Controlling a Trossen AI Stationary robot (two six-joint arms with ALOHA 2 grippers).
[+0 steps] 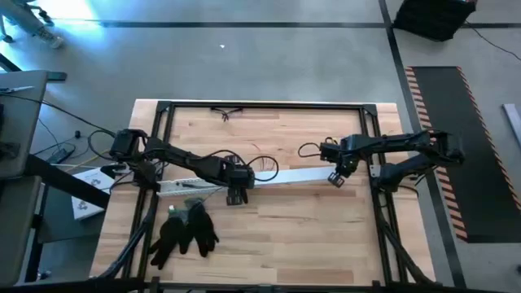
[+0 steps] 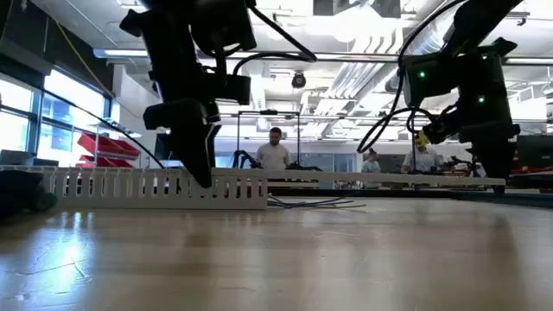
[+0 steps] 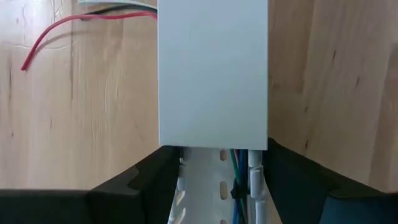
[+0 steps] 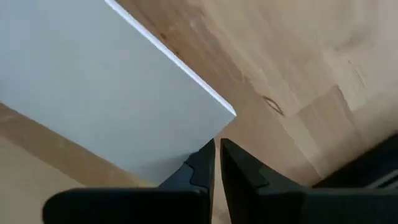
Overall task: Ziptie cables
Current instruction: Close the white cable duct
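Observation:
A long white slotted channel [image 1: 195, 186] lies across the table, with a flat white cover [image 3: 212, 74] over its right part. Thin green and blue cables [image 3: 236, 177] run inside the channel. More thin cables [image 2: 320, 204] lie loose on the wood behind it. My left gripper [image 1: 236, 195] stands open near the channel's right end, one finger on each side of it, at the cover's left end. My right gripper [image 4: 217, 163] is shut at the cover's right end corner [image 4: 231, 113]. My left gripper comes from above with its fingers [image 3: 146, 177] on either side of the channel's slotted walls [image 3: 186, 186]; I cannot tell whether they touch them. My right gripper's shut fingertips [image 4: 205, 155] sit at the cover's end edge [image 4: 186, 155], slanting down; I cannot tell whether they touch it.
A pair of black gloves [image 1: 186, 231] lies on the near left part of the table. A red wire [image 3: 43, 40] lies on the wood beside the cover. A black frame [image 1: 269, 106] rims the table. People stand in the room beyond [image 2: 275, 151].

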